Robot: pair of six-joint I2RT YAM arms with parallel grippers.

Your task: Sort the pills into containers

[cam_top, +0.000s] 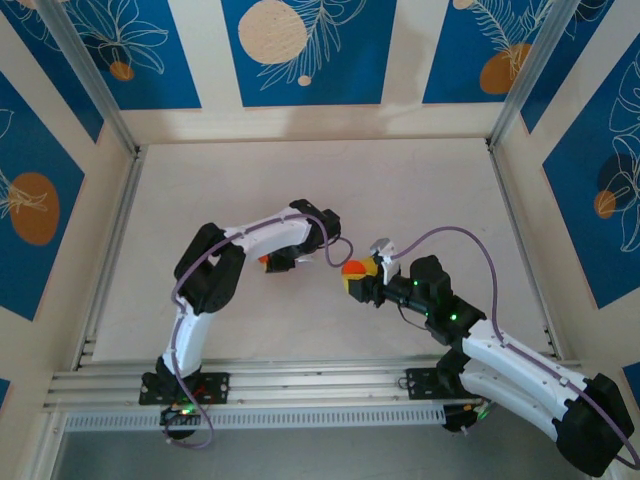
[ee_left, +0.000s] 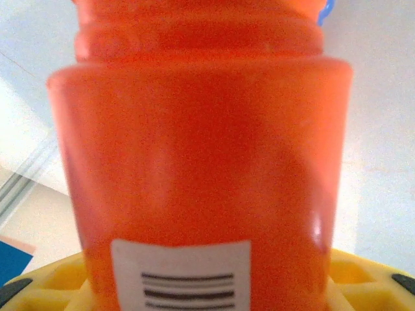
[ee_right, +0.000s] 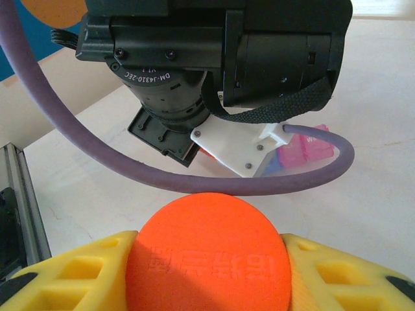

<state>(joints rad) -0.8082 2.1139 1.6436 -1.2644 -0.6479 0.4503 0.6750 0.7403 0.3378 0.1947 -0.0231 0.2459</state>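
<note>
Top view: pale table (cam_top: 420,190), blue leaf-patterned wall panels (cam_top: 300,50) around. Left gripper (cam_top: 272,262) and right gripper (cam_top: 355,272) are both mid-table. Left wrist: jaws clamped on orange bottle (ee_left: 201,162), likely for pouring. Right wrist: jaws clamped on orange cap (ee_right: 207,259) (judged held clear of the mouth); containers (ee_right: 310,149) lie on the table beyond the left arm (ee_right: 214,52)

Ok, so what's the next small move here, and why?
Probably the right gripper should set the cap down on the table, off to its own side. It is shut on the cap, apart from the bottle held in the left gripper, so the bottle looks open. The organiser lies just beyond the left arm, and a freed right gripper could help with sorting.
</note>
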